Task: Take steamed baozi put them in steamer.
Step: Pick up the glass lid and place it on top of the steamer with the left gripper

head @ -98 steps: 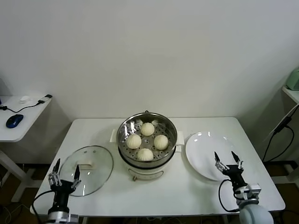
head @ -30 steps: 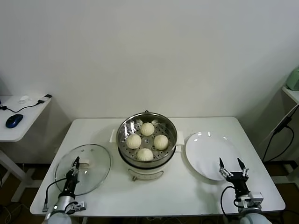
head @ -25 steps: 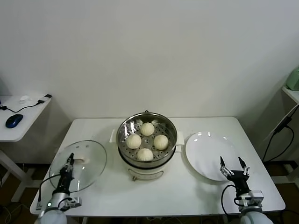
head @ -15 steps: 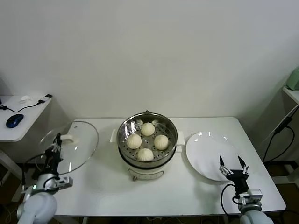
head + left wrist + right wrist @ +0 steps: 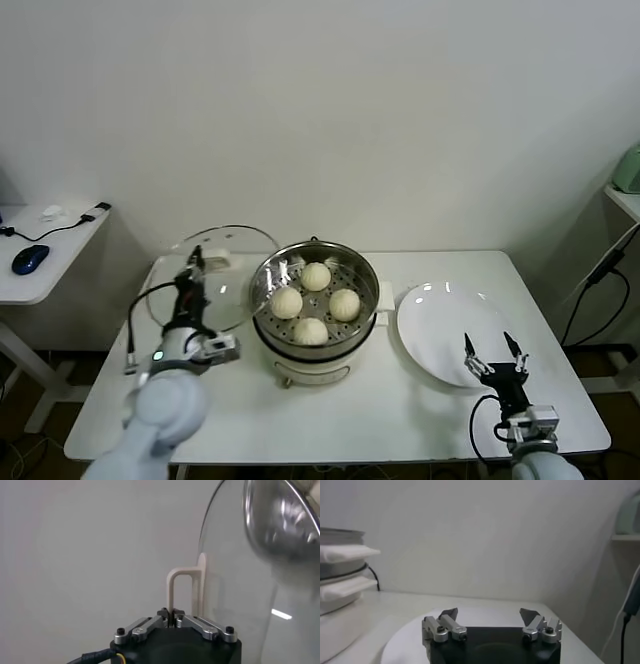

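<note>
Glass lid (image 5: 212, 275), gripped by the left pincer (image 5: 194, 268), has risen beside the steamer (image 5: 314, 310); right pincer (image 5: 491, 352) stays open.

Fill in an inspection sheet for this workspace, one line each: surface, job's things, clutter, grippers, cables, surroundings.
Surface: white table.
Job's things: four baozi in the steamer.
Clutter: bare plate right of the steamer.
Grippers: left gripper shut on the lid handle, lid held tilted left of the steamer; right gripper open over the plate's near edge.
Cables: black cable at far right.
Surroundings: side desk with mouse.
</note>
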Robot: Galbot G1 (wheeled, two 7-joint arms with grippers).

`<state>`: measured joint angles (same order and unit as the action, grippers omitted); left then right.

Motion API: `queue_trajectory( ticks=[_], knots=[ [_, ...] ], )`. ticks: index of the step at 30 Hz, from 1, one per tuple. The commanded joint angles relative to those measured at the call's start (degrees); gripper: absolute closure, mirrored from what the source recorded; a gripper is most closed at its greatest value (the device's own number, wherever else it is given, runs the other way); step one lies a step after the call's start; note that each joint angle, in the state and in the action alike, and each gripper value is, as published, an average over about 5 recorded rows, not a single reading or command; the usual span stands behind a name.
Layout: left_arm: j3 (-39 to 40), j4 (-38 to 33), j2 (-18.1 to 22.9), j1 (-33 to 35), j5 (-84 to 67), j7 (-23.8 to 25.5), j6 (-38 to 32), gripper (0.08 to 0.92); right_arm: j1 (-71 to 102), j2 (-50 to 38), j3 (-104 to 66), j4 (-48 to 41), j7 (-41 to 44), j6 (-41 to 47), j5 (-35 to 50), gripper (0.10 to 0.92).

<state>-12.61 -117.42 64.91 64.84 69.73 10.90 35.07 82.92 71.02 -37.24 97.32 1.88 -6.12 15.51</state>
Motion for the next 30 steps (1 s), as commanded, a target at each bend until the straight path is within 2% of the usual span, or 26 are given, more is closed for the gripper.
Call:
queue_trajectory(
  ticks=[1, 9, 18, 22, 30],
  knots=[
    [12.26, -3.91, 2.29, -7.52, 6.73, 6.47, 8.17, 0.862, -0.07, -0.45, 0.2, 0.12, -0.58, -2.69, 0.4, 0.203],
    [21.16, 0.69, 13.8, -8.15, 18.29, 9.36, 9.82, 0.862, -0.36, -0.24, 0.13, -1.06, -0.99, -3.75, 1.13, 0.203],
    [24.49, 8.07, 22.46, -7.73, 22.06, 7.13, 9.5, 0.862, 0.69, 0.15, -0.12, -1.47, -1.23, -4.64, 1.51, 0.203],
    [24.15, 10.8, 23.27, -8.44, 21.15, 5.43, 9.44, 0.862, 0.86, 0.42, -0.33, -1.65, -1.53, -4.94, 1.52, 0.203],
    [21.16, 14.62, 21.89, -9.32, 17.78, 2.21, 8.93, 0.862, 1.03, 0.92, -0.8, -1.63, -1.99, -5.38, 1.56, 0.203]
  ],
)
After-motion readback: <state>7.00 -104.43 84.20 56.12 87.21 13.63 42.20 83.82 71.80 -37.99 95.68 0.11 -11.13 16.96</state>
